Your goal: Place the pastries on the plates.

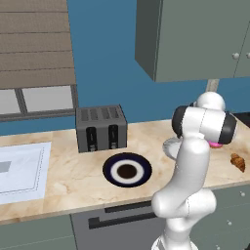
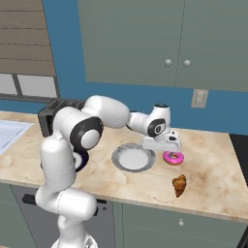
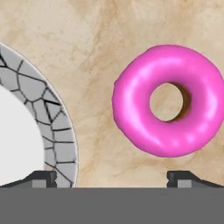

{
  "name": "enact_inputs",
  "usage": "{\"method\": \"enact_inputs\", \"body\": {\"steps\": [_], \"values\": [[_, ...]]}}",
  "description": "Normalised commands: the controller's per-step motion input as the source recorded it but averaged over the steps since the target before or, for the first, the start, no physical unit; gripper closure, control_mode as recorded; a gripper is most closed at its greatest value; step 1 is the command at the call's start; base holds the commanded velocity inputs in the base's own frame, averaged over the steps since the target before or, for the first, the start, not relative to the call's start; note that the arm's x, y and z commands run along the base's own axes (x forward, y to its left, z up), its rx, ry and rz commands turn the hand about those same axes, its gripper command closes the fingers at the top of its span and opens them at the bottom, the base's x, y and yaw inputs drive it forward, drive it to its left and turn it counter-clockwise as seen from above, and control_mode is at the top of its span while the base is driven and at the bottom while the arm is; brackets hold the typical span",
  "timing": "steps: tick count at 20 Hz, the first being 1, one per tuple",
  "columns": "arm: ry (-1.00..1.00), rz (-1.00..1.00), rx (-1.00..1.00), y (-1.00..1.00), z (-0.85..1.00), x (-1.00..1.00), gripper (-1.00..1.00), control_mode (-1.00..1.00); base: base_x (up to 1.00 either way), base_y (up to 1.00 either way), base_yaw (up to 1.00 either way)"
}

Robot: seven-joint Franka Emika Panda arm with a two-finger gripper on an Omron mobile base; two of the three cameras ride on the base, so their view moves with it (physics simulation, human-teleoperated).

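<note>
We are hovering the gripper (image 3: 112, 177), fingers spread wide and empty, above the pink doughnut (image 3: 168, 101) lying on the counter (image 3: 87, 52) just beside the pale plate (image 3: 57, 127), and should centre before descending.

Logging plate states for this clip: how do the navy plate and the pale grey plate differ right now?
The navy plate is dark with a white ring and brown centre; the pale grey plate has a white centre and a grey cracked-pattern rim. The navy plate lies in front of the toaster; the grey one lies beside the pink donut, by the gripper. Both are round, flat and bare.
</note>
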Motion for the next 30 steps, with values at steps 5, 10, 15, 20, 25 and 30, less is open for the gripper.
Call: {"method": "enact_inputs", "body": {"steps": [5,10,15,20,25,30], "values": [[0.0,0.0,0.01,-0.01,-0.14,0.24,-1.0,-1.0,0.0,0.0,0.0],[0.0,0.0,0.01,-0.06,-0.2,0.18,-1.0,-1.0,0.0,0.0,0.0],[0.0,0.0,0.01,-0.2,-0.23,0.12,-1.0,-1.0,0.0,0.0,0.0],[0.0,0.0,0.03,-0.18,-0.18,0.17,-1.0,-1.0,0.0,0.0,0.0],[0.04,0.0,0.0,-0.05,-0.38,0.04,-1.0,-1.0,0.0,0.0,0.0],[0.0,0.0,0.01,-0.03,-0.21,0.0,1.0,-1.0,0.0,0.0,0.0]]}}
